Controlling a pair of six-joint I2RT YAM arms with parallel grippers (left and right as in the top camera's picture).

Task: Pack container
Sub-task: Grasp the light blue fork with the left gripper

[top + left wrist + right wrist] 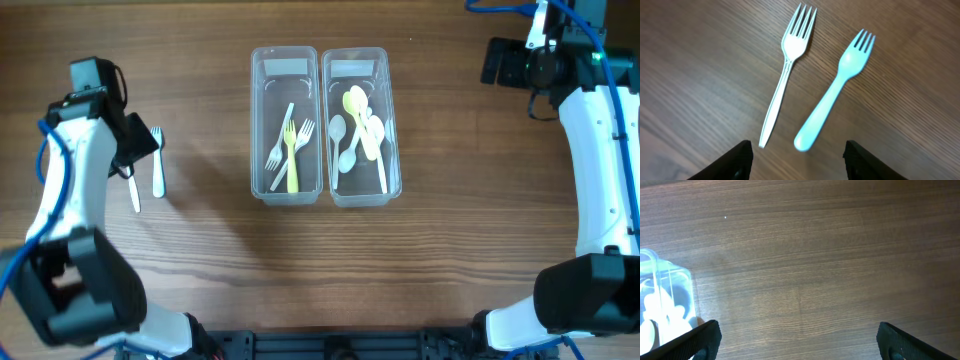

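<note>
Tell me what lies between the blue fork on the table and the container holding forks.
Nothing. The overhead view shows only bare table between the blue fork and the container.

Overhead: fixed, high, straight down on whole table (200,250), both arms in frame. Left wrist: close, tilted down past left claw (798,155); white fork (785,75) and blue fork (832,95) just ahead of it, both also in overhead. Right wrist: close, spoon container (665,300) ahead-left of right claw (797,340), shared with overhead.

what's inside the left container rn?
Three forks lie in the left container: a yellow fork and two white forks, overlapping. Nothing else shows; anything beneath them can't be seen.
</note>
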